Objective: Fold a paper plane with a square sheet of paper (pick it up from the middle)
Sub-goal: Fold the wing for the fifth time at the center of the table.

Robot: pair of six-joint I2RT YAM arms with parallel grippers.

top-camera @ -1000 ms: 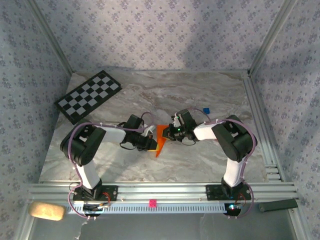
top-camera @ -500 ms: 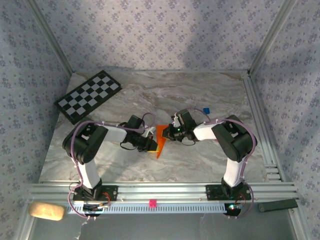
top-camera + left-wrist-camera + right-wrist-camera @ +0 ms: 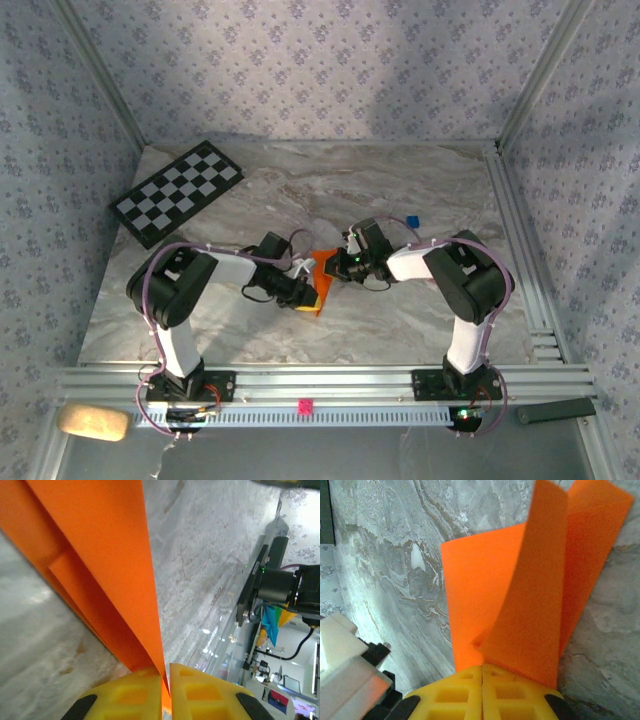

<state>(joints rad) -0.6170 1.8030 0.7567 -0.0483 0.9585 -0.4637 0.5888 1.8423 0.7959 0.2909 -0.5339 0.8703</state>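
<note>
Paper plane [image 3: 322, 272]: half-folded orange sheet on the desk [image 3: 400, 320], well right of the checkerboard [image 3: 177, 191].
Left pincer [image 3: 166, 672]: narrow, pinching the plane's edge on its checkerboard side.
Right pincer [image 3: 482, 669]: closed on a raised flap, on the side away from the checkerboard.
Risk: if you pull the two grips apart or unevenly, the thin paper could tear or crease off-line.

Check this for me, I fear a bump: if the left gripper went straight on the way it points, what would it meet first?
The orange paper the left gripper pinches; just beyond it, probably the table top, though depth is unclear.
</note>
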